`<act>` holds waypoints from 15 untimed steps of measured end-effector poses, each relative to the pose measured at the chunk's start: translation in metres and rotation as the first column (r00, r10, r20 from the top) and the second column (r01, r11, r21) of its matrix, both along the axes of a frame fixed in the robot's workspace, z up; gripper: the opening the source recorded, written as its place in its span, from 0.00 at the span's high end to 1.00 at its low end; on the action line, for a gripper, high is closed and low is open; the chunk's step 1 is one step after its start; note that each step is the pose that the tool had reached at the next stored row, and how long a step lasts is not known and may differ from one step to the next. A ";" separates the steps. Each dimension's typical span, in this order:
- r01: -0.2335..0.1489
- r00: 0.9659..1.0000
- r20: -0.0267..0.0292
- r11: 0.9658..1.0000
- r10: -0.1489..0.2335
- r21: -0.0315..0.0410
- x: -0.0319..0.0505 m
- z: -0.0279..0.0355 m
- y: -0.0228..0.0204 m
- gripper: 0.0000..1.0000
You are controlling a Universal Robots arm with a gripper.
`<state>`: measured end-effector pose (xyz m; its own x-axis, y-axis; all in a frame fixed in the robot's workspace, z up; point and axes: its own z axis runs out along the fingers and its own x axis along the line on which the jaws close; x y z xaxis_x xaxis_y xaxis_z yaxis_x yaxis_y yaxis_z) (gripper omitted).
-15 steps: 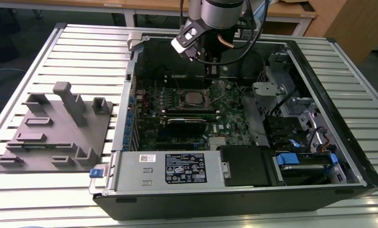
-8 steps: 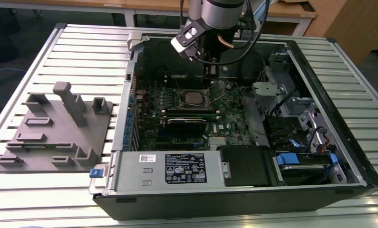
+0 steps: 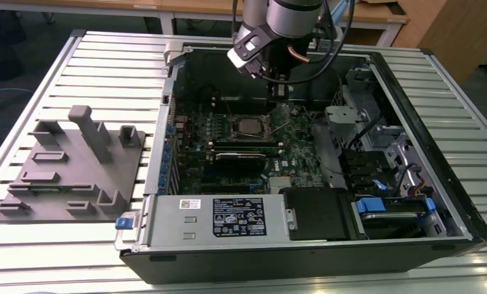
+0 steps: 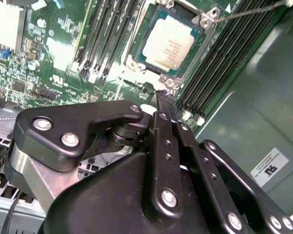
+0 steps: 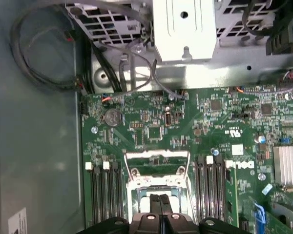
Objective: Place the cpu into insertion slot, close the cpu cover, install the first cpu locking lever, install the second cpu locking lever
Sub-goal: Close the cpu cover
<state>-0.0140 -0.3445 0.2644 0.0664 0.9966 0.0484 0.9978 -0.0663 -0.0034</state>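
Starting at the exterior view's left, a grey fixture [image 3: 71, 165] is sitting on the slatted counter [image 3: 104, 67], well apart from the work. Moving rightward, the open computer case [image 3: 309, 260] is lying with its green motherboard [image 3: 301, 159] facing up. The gripper [image 3: 281, 92] is hanging over the board's far part, near the insertion slot [image 3: 235, 125].

In the second wrist view the cpu [image 4: 168, 44] is lying flat inside the slot with its pale metal top showing, so the placing looks done. The jaws are clenched together with nothing visible between them, and their tips are hovering just beside the slot's edge. In the first wrist view the cpu cover [image 5: 156, 153] seems to be standing tilted up beside the slot rather than lying over the chip, though I am judging that from a foreshortened frame. Further right in the second wrist view, a thin locking lever [image 4: 254, 10] is sticking up free, and memory slots [image 4: 224, 63] are running close alongside.

The dangers, as I am reading them:
- The narrow tips may be slipping off the thin cover frame and scraping the chip.
- The cover may be coming down on a chip not fully seated, bending contacts.
- The raised lever may be snagging the fingers.
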 end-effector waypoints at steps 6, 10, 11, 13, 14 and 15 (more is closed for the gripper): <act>0.000 1.000 0.000 1.000 0.000 0.000 0.0044 0.0000 0.0000 0.89; 0.000 1.000 0.000 1.000 0.000 0.000 0.0052 0.0000 0.0000 0.89; 0.000 1.000 0.000 1.000 0.000 0.000 0.0052 0.0000 0.0000 0.89; 0.000 1.000 0.000 1.000 0.000 0.000 0.0052 0.0000 0.0000 0.89; 0.000 1.000 0.000 1.000 0.000 0.000 0.0052 0.0000 0.0000 0.89; 0.000 1.000 0.000 1.000 0.000 0.000 0.0052 0.0000 0.0000 0.89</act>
